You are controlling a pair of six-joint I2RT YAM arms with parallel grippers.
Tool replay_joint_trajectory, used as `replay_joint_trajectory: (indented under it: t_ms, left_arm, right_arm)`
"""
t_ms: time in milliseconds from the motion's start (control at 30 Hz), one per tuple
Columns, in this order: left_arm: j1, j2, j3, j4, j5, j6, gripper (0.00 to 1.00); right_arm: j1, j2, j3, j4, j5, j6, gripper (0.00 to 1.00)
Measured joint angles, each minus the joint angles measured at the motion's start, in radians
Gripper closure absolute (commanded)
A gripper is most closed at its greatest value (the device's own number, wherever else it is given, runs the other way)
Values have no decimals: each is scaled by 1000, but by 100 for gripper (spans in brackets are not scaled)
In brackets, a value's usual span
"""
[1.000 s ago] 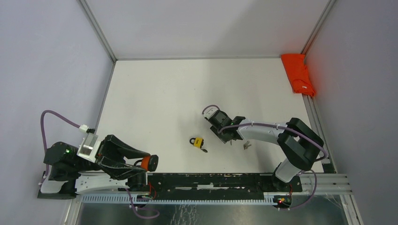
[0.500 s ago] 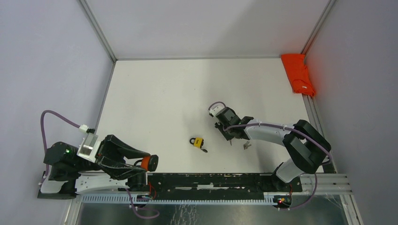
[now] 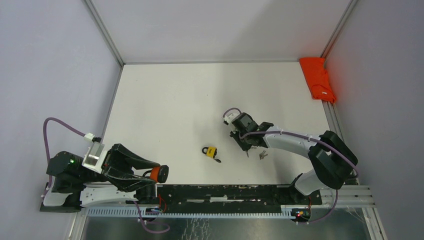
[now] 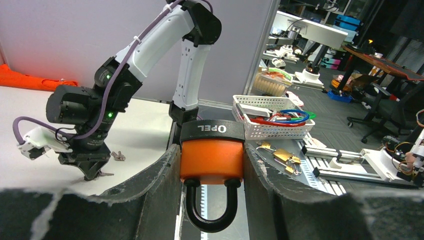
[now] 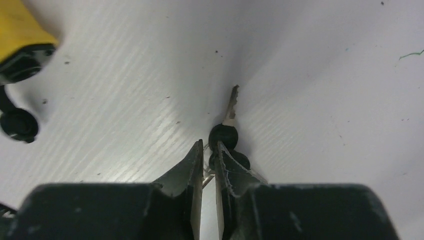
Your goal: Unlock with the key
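The left end effector [image 4: 211, 170] clamps the orange padlock [image 4: 212, 150] ready for unlocking, while the right end effector [image 5: 209, 150] stands almost shut at the key [image 5: 223, 135] on the desk [image 5: 325, 100], presumably to pick it up, though I cannot tell whether it grips.

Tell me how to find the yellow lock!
On the white table, look near the middle, just left of the right tool. The yellow padlock lies there with a black shackle. The orange padlock, its lookalike, sits in the left tool instead.
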Motion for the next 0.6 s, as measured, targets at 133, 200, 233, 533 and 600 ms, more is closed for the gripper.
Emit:
replay_joint_trajectory:
  t_ms: [133,200,233,533,600]
  left_arm:
    - [0,0,0,0,0,0,98]
    - [0,0,0,0,0,0,98]
    - [0,0,0,0,0,0,98]
    - [0,0,0,0,-3,0,98]
    - [0,0,0,0,-3,0,98]
  right_arm:
    - [-5,-32,34,-25,-58,0,83]
    - [-10,-45,45,-22,-99,2,81]
    - [-12,-50,45,-17,-119,3,74]
    - [-21,-54,44,-56,-105,-5,42]
    - [-22,-54,41,-64,-77,-8,42]
